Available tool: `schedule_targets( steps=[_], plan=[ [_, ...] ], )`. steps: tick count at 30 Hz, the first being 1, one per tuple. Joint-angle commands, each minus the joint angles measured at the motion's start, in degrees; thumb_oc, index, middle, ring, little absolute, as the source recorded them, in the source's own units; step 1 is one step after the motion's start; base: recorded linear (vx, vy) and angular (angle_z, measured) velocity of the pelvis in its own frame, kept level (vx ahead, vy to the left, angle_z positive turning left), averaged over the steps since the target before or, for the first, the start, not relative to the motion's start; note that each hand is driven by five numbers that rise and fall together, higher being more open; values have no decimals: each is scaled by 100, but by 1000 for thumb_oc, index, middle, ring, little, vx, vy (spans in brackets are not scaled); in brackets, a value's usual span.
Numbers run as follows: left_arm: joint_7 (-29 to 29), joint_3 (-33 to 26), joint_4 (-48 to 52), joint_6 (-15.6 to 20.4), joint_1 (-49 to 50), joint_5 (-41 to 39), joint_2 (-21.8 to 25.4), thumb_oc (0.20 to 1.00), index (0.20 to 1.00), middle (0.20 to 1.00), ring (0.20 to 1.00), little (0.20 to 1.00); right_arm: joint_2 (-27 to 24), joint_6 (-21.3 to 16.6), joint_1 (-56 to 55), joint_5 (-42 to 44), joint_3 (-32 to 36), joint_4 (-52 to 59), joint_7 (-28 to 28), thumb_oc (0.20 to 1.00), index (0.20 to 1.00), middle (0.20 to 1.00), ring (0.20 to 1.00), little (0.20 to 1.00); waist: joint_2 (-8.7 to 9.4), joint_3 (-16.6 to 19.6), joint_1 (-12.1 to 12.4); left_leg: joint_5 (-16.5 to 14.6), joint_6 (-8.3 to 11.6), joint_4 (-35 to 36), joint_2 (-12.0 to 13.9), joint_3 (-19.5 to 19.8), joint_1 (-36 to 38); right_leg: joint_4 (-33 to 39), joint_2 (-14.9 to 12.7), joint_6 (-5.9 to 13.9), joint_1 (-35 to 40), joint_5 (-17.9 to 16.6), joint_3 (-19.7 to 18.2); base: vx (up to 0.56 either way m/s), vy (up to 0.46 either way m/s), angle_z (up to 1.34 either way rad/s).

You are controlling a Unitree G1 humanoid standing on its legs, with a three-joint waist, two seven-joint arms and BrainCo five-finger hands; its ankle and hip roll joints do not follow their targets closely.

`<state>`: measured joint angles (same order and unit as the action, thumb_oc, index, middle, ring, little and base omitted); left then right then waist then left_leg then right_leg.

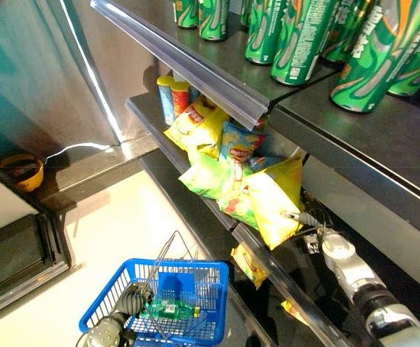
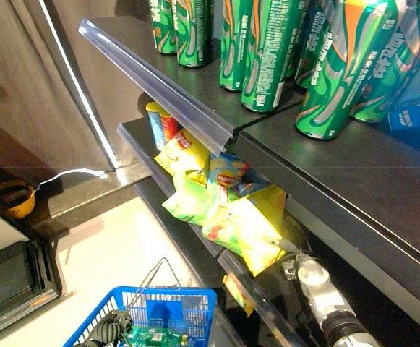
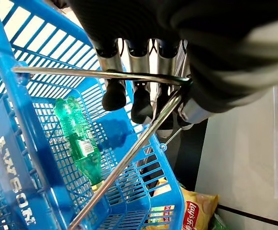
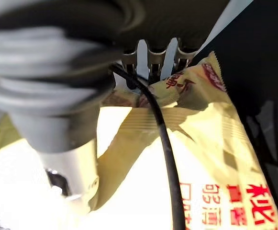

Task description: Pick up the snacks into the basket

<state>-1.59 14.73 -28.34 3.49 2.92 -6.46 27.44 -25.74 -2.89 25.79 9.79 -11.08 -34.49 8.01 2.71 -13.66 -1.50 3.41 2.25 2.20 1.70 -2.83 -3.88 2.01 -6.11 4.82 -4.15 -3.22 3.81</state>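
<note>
Hanging low at the left, the blue basket (image 1: pixel 159 300) sits over pale floor (image 1: pixel 116 238), its wire handle (image 3: pixel 100 74) hooked by the left hand (image 1: pixel 134 300). Chip bags (image 1: pixel 246 181) spill over the middle shelf (image 1: pixel 148 116) edge, green cans (image 1: pixel 296 36) crowding the top shelf. Left wrist view: curled fingers (image 3: pixel 114 93) wrap the handle; a green bottle (image 3: pixel 81 139) lies inside. Right wrist view: the right hand (image 4: pixel 150 62) reaches against a yellow chip bag (image 4: pixel 186 143); grip hidden, can't tell.
</note>
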Motion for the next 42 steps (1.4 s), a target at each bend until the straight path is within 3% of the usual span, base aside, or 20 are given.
schedule_targets(
  steps=[1, 9, 14, 27, 33, 36, 37, 38, 42],
  plan=[
    [-61, -145, 587, 540, -485, -279, 260, 200, 200, 200, 200, 200, -81, -143, 413, -169, -212, -7, -8, 200, 200, 200, 200, 200, 176, 204, 208, -840, -93, -802, -247, 128, -69, -685, -135, 382, -478, 88, -99, 0, 0, 0],
    [-14, -201, 625, 506, -496, -254, 279, 200, 200, 200, 200, 200, -79, -141, 56, -25, -55, 231, -139, 200, 200, 200, 200, 200, 271, 257, 217, -858, -97, -830, -277, 209, -45, -659, -172, 392, -362, 91, 2, -5, 8, 11],
    [21, -463, 607, 451, -351, -177, 331, 200, 200, 200, 200, 200, -115, -292, -618, 981, 511, 1079, -396, 200, 200, 200, 200, 200, 435, 387, 156, -922, -127, -843, -251, 69, 36, -573, -182, 439, -295, 4, -58, -22, 30, 2],
    [-39, -929, 33, 399, -228, 146, 107, 200, 200, 200, 200, 200, -301, -682, -2236, 2168, 1864, 3320, -934, 200, 200, 200, 200, 200, 666, 673, -279, -948, -158, -638, -123, -451, 370, -446, -39, 558, -304, -154, -516, -11, 31, -21],
    [-157, -904, -33, 470, -383, 289, -15, 200, 200, 200, 200, 200, -440, -601, -3149, 2277, 1719, 4323, -1722, 200, 200, 200, 200, 200, 699, 724, -424, -952, -167, -579, -123, -699, 515, -427, -2, 625, -318, -223, -696, -1, 33, -30],
    [-130, -803, 94, 604, -546, 367, 22, 200, 200, 200, 200, 200, -916, -384, -3807, 2007, 1149, 4756, -2572, 200, 200, 200, 200, 200, 715, 702, -493, -964, -148, -631, -136, -738, 515, -474, -7, 630, -319, -209, -726, 7, 22, -8],
    [-129, -804, 95, 604, -542, 367, 20, 200, 200, 200, 200, 200, -918, -383, -3809, 2007, 1148, 4757, -2574, 200, 200, 200, 200, 200, 713, 704, -495, -966, -148, -633, -135, -736, 515, -475, -7, 630, -319, -207, -725, 0, 0, 0],
    [-101, -725, 201, 654, -636, 318, 85, 200, 200, 200, 200, 200, -1130, -237, -4071, 1933, 746, 4657, -2922, 200, 200, 200, 200, 200, 716, 696, -503, -962, -140, -634, -139, -731, 524, -478, -13, 629, -312, -199, -718, 5, 8, -3],
    [-101, -564, 193, 680, -857, 101, 68, 200, 200, 200, 200, 200, -1408, -189, -4085, 1247, 208, 4349, -3012, 200, 200, 200, 200, 200, 693, 699, -532, -968, -133, -621, -138, -741, 569, -485, -31, 642, -288, -196, -702, 6, 11, -2]
  ],
)
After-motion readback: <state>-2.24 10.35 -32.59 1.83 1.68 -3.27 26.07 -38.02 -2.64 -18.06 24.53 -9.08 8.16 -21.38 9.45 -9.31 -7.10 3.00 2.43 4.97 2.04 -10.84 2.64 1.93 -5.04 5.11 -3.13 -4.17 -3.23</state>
